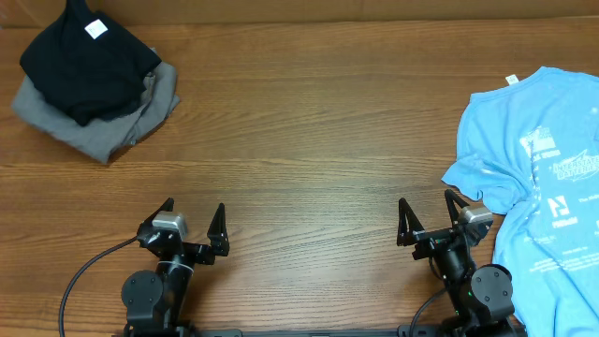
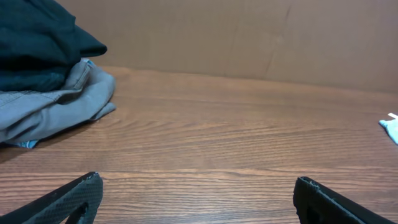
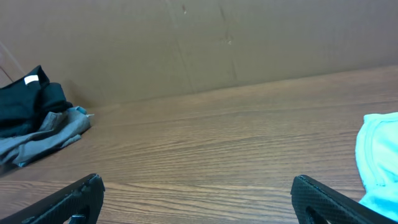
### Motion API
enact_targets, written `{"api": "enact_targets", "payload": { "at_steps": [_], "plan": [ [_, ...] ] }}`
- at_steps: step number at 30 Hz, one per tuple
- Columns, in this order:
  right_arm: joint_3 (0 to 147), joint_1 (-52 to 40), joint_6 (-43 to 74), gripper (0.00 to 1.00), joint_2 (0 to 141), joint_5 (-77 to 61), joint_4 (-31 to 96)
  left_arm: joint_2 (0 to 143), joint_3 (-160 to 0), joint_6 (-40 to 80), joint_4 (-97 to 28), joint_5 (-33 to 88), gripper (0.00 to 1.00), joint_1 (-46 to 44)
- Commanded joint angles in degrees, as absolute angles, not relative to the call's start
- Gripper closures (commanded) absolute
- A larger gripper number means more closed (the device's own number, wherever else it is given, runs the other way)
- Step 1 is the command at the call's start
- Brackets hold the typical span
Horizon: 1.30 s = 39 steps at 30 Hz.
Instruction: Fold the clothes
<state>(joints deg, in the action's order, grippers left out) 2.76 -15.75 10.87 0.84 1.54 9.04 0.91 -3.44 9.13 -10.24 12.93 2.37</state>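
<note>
The light sky-blue T-shirt lies unfolded at the table's right side, print up, with its white neck tag at the far edge and part of it running off the right of the overhead view. Its edge shows in the right wrist view and a corner in the left wrist view. My right gripper is open and empty, just left of the shirt's sleeve. My left gripper is open and empty at the front left, far from the shirt.
A black folded garment with a white tag lies on a grey folded garment at the far left corner; both show in the left wrist view. A brown cardboard wall backs the wooden table.
</note>
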Motion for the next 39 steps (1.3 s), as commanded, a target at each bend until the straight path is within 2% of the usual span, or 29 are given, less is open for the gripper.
{"api": "enact_targets", "payload": {
  "at_steps": [1, 9, 13, 17, 25, 28, 32, 36, 39],
  "plan": [
    [2.7, -15.4, 10.7, 0.0, 0.2, 0.7, 8.4, 0.6, -3.1, 10.6, -9.6, 13.8, 0.0, 2.7],
    [7.9, -15.4, 12.4, 0.0, 0.7, -4.2, 7.5, 0.7, -6.8, 13.5, -5.6, 19.1, 0.0, 2.6],
    [17.0, -15.4, 12.5, 0.0, 6.0, -4.2, 14.8, 2.5, -14.0, 9.7, -6.3, 18.8, 0.0, 2.6],
    [30.5, -15.4, 12.5, 0.0, 17.9, -4.0, 26.6, 9.2, -24.6, 8.8, -14.8, 14.7, 0.0, 2.6],
    [60.5, -15.4, 13.7, 0.0, 52.1, -2.3, 51.1, 34.1, -49.5, 8.8, -33.3, 13.6, 0.0, 2.6],
    [69.3, -15.4, 13.4, 0.0, 62.6, -5.7, 54.7, 43.1, -59.4, 8.8, -40.4, 14.5, 0.0, 2.6],
    [75.4, -13.4, 15.2, 0.0, 72.4, -0.5, 57.0, 52.5, -70.0, 8.7, -47.4, 15.6, 0.0, 2.6],
    [75.8, -5.3, 21.0, 0.0, 81.3, 1.5, 56.9, 57.3, -75.5, 8.5, -50.2, 19.7, 0.0, 2.6],
    [75.8, 1.6, 22.8, 0.07, 88.3, 1.4, 56.9, 58.4, -76.4, 8.5, -50.3, 26.5, 0.0, 2.6]
  ]
}}
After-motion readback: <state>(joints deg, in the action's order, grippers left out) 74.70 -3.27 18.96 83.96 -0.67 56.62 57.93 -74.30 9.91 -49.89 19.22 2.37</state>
